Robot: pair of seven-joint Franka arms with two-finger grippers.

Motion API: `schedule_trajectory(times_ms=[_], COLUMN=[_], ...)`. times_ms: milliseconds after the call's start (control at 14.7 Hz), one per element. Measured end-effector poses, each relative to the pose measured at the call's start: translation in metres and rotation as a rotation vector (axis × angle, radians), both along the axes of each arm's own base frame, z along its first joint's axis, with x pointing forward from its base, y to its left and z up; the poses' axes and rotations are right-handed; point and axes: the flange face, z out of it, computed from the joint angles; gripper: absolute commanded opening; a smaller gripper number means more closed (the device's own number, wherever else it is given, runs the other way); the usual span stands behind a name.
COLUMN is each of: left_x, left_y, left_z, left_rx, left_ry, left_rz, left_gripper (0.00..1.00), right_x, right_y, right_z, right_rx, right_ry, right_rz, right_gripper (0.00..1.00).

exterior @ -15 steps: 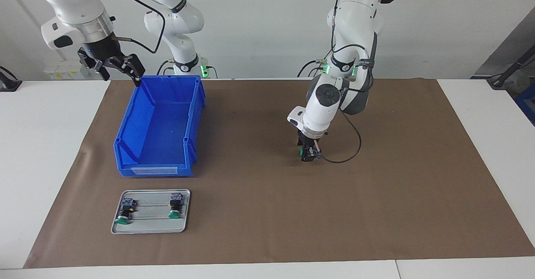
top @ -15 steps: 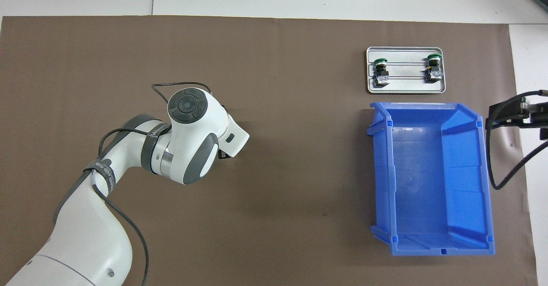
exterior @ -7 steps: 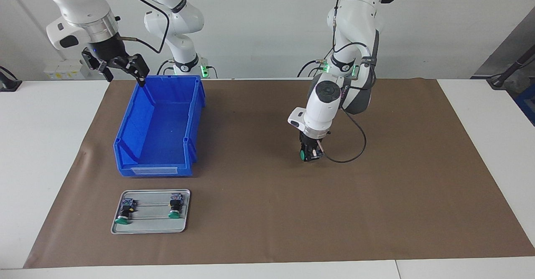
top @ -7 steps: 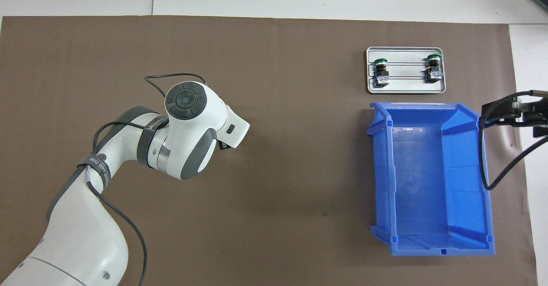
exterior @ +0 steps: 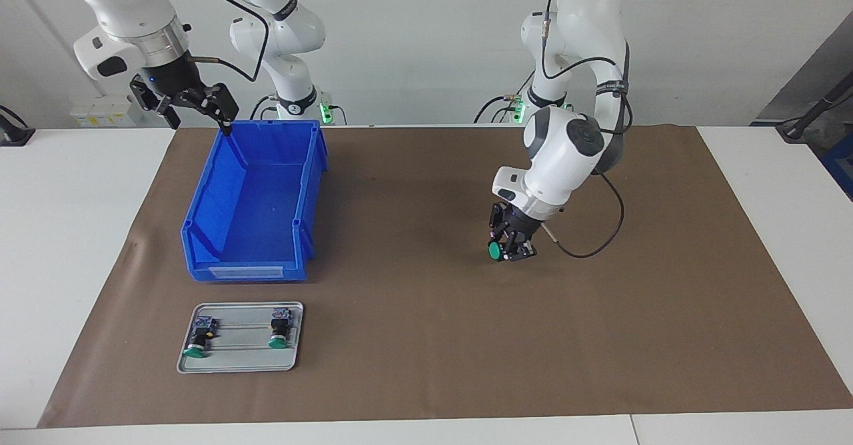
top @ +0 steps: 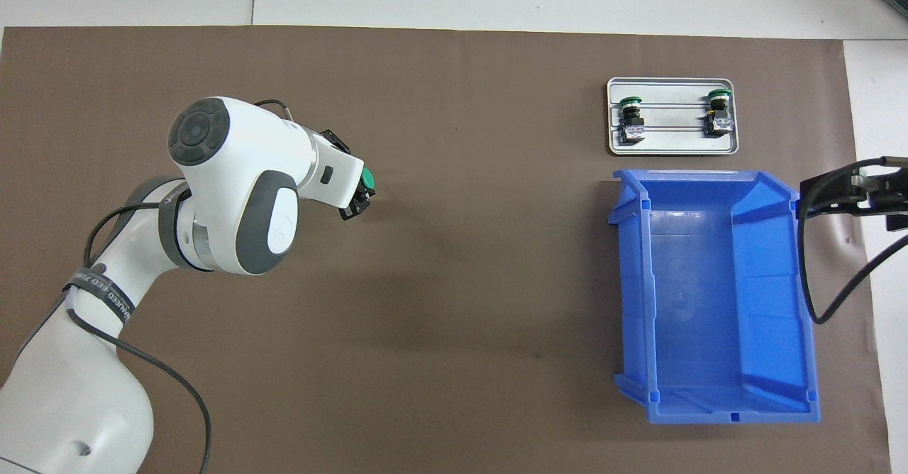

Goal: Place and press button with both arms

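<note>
My left gripper (exterior: 508, 245) is shut on the button (exterior: 496, 250), a small switch with a round green cap, and holds it just above the brown mat in the middle of the table. In the overhead view the green cap (top: 367, 179) shows at the left gripper's (top: 358, 194) tip. My right gripper (exterior: 193, 106) hangs open in the air over the edge of the blue bin (exterior: 226, 185) at the right arm's end; it shows at the overhead view's edge (top: 848, 194).
The blue bin (top: 798, 296) holds nothing. A small metal tray (exterior: 233, 362) with two fixed green-capped switches (exterior: 197, 336) (exterior: 278, 332) lies farther from the robots than the bin. The brown mat (exterior: 426, 338) covers most of the table.
The left arm has swung its wrist toward its own end of the table and turned the gripper, so the button's green cap now shows clearly. The right gripper holds still.
</note>
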Motion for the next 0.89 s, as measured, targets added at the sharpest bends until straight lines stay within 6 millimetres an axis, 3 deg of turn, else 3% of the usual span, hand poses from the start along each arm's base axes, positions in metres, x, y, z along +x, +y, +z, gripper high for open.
schedule_trajectory(times_ms=[273, 478, 682, 887], left_x=[0.013, 0.012, -0.006, -0.031], left_y=[0.047, 0.079, 0.106, 0.110], left_z=[-0.007, -0.021, -0.052, -0.083], left_rx=[-0.165, -0.292, -0.422, -0.530], left_ry=[0.000, -0.058, -0.125, -0.153], left_rz=[0.043, 0.068, 0.098, 0.147], left_gripper=[0.00, 0.00, 0.00, 0.00], right_x=[0.000, -0.002, -0.001, -0.001], right_y=[0.000, 0.000, 0.000, 0.000], right_z=[-0.002, -0.007, -0.007, -0.007], right_rx=[0.000, 0.000, 0.000, 0.000], right_ry=[0.009, 0.028, 0.027, 0.026], right_rz=[0.003, 0.002, 0.002, 0.002], right_gripper=[1.00, 1.00, 1.00, 1.00])
